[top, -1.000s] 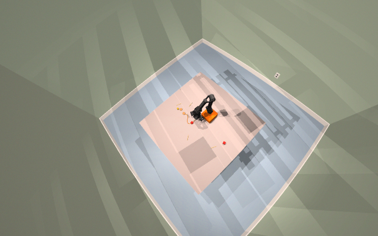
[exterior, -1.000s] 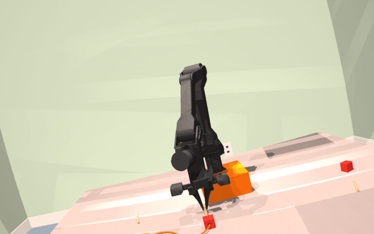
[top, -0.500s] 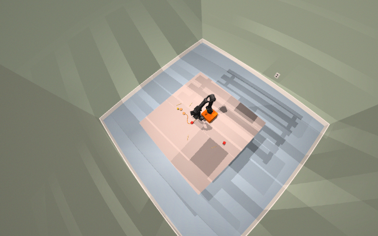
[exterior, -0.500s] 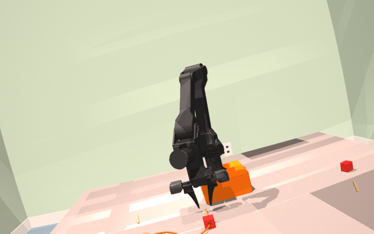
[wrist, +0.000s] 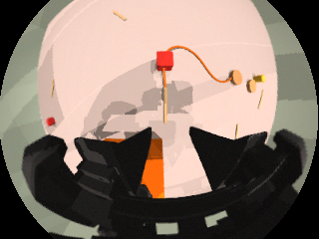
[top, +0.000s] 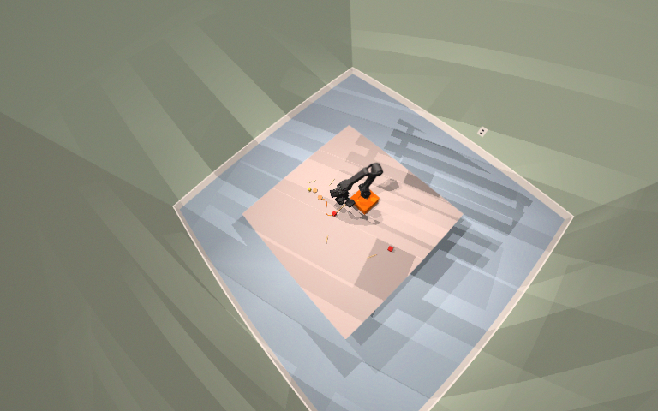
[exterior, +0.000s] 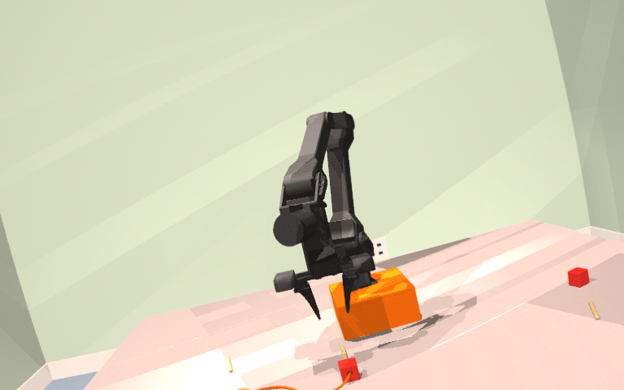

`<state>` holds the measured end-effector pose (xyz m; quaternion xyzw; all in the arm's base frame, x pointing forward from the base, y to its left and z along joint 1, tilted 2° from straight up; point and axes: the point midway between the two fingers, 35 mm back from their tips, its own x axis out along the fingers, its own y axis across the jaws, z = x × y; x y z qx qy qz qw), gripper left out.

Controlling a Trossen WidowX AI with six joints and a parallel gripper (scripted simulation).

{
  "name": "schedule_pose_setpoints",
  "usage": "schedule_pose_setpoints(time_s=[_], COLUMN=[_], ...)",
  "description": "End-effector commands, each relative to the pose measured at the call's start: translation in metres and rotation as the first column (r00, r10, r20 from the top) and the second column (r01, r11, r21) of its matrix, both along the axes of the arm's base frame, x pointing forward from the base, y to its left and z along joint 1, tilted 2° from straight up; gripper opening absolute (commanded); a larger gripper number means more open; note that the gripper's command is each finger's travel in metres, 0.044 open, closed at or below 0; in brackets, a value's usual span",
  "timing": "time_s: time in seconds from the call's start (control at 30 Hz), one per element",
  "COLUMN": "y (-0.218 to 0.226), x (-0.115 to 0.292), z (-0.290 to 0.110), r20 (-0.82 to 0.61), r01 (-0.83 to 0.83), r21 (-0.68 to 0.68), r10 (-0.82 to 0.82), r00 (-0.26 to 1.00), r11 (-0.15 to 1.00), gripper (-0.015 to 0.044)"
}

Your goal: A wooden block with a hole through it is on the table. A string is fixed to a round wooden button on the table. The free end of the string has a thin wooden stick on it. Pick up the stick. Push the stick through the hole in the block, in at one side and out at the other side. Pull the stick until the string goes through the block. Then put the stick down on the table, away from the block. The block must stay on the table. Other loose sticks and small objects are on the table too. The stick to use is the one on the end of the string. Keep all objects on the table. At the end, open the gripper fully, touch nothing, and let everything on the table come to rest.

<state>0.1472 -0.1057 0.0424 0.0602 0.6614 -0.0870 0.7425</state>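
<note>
A bare test room was shown, not a home or shop. Plain green walls (exterior: 137, 114) enclosed a grey-blue floor (top: 485, 290) edged by a pale skirting (top: 509, 159). A single wall socket (top: 481, 130) was the only fitting seen. A large pink table (top: 339, 290) filled the middle, and a dark arm (exterior: 335, 184) was mounted on it on an orange base (exterior: 396, 312). No furniture or shelves were seen, only small loose pieces scattered on the table.
</note>
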Motion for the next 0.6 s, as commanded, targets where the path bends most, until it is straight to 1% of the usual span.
schedule_pose_setpoints(time_s=[0.0,0.07,0.13,0.2,0.57], y=[0.0,0.0,0.0,0.001,-0.001], x=[0.0,0.0,0.0,-0.001,0.001], z=[0.0,0.002,0.02,0.03,0.026], r20=[0.002,0.002,0.001,0.001,0.007], r01=[0.0,0.0,0.0,0.0,0.0], r21=[-0.002,-0.002,-0.001,-0.001,-0.005], r10=[0.0,0.0,0.0,0.0,0.0], r00=[1.0,1.0,1.0,1.0,1.0], r11=[1.0,1.0,1.0,1.0,1.0], gripper=[0.0341,0.0394,0.044,0.044,0.044])
